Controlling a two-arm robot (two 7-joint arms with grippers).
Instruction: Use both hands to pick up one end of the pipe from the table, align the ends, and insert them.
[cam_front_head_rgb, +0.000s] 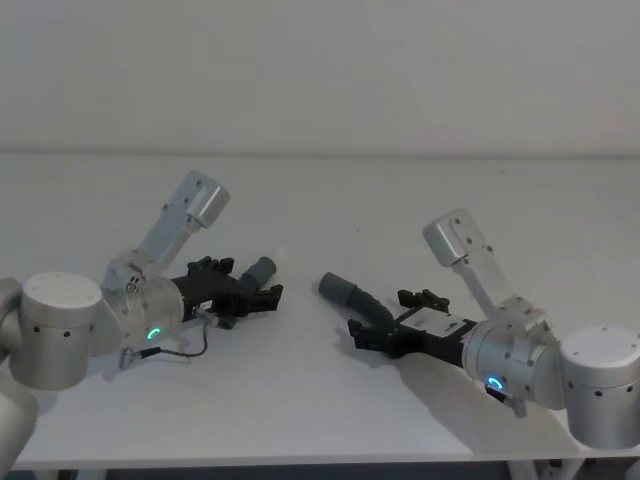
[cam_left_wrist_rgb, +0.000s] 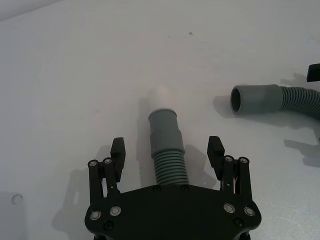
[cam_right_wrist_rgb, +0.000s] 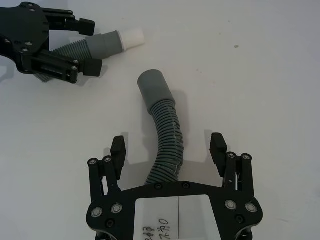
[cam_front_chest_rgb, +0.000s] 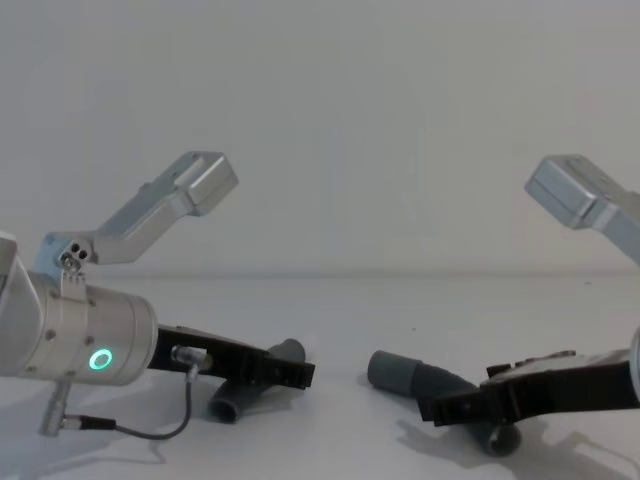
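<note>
Though ribbed, curved pipe (cam_right_wrist_rgb: 167, 135) — smooth cuff (cam_right_wrist_rgb: 154, 89)

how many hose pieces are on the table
2. The thinner piece lies inside the open left gripper. The thicker piece lies inside the open right gripper, apart from the first. No others seem hidden.

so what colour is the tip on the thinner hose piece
The tip is whitish, beyond the smooth grey cuff; the right wrist view shows it best.

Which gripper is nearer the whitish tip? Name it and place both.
Left. The left gripper straddles the thinner hose, whitish tip just beyond its open fingers. The right gripper straddles the thicker hose, farther off.
</note>
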